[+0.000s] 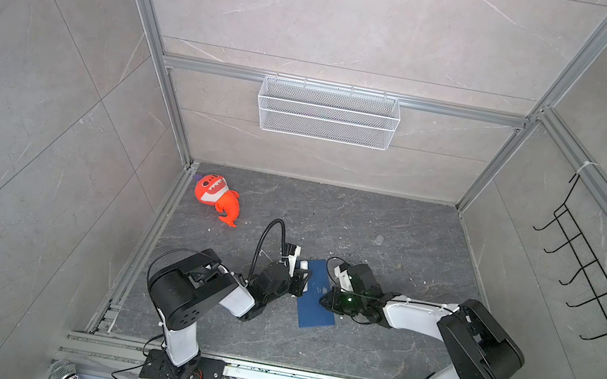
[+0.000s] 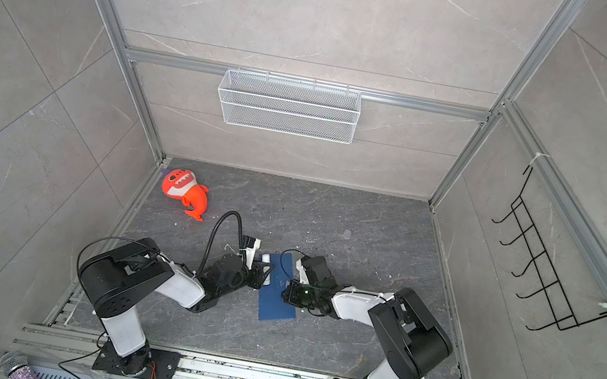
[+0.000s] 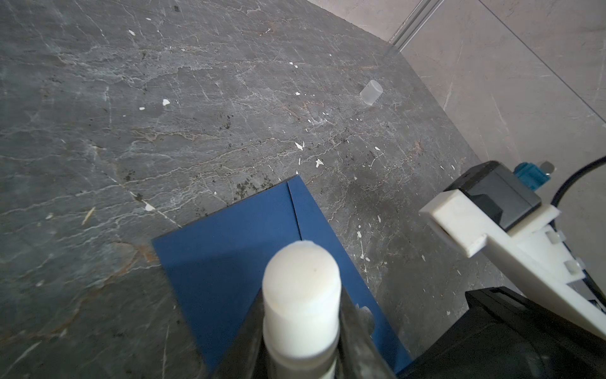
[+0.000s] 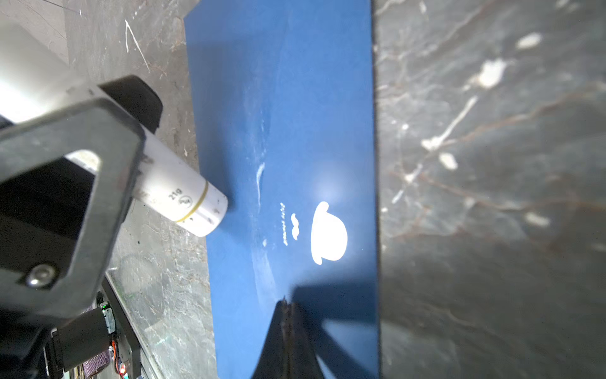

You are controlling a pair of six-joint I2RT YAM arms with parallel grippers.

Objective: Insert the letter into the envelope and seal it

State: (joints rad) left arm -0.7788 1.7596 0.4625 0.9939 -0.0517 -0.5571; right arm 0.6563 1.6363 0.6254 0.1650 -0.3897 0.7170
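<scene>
The left gripper (image 3: 301, 315) is clenched on the white glue stick (image 3: 301, 288), with its fingers (image 3: 249, 331) pressed against the stick's two sides. Seen from the right wrist, one end of the stick reaches the long edge of the envelope (image 4: 295, 98), though whether it touches there cannot be told. The right gripper (image 4: 287, 306) grasps nothing: its jaws are pressed together and its tip is down on the envelope's blue face, near a white hat-and-moustache mark (image 4: 328, 233) and some pale streaks (image 4: 259, 177). In both top views the envelope (image 1: 315, 310) lies flat and slanted just below the centre of the frame, between the two grippers. Farther out on the dark table (image 1: 350, 346), a small clear cap (image 1: 379, 240) sits right of centre. An orange plush toy (image 1: 216, 198) lies left of centre, near the table's far corner. A white wire basket (image 1: 328, 112) hangs on the wall above.
</scene>
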